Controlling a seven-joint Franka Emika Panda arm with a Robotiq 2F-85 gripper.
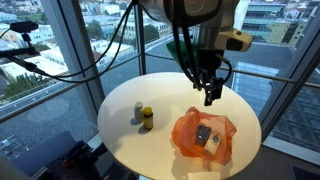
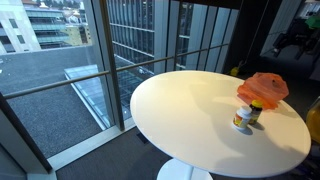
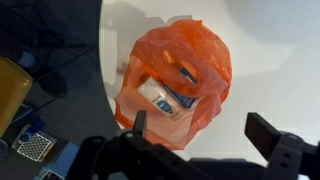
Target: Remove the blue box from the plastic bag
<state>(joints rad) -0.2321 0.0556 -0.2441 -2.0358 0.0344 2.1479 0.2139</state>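
Note:
An orange plastic bag (image 1: 203,137) lies on the round white table (image 1: 130,100); it shows in both exterior views (image 2: 263,88) and in the wrist view (image 3: 175,75). Through the bag's opening I see a blue box (image 3: 178,98) beside a white packet (image 3: 157,93); it also shows in an exterior view (image 1: 203,134). My gripper (image 1: 211,97) hangs high above the bag. In the wrist view the gripper (image 3: 200,135) is open and empty, its fingers spread at the bag's lower edge without touching it.
A small dark jar (image 1: 147,117) with a yellow lid stands on the table apart from the bag, also seen in an exterior view (image 2: 244,116). Glass walls with railings surround the table. The table edge (image 3: 103,90) runs close to the bag.

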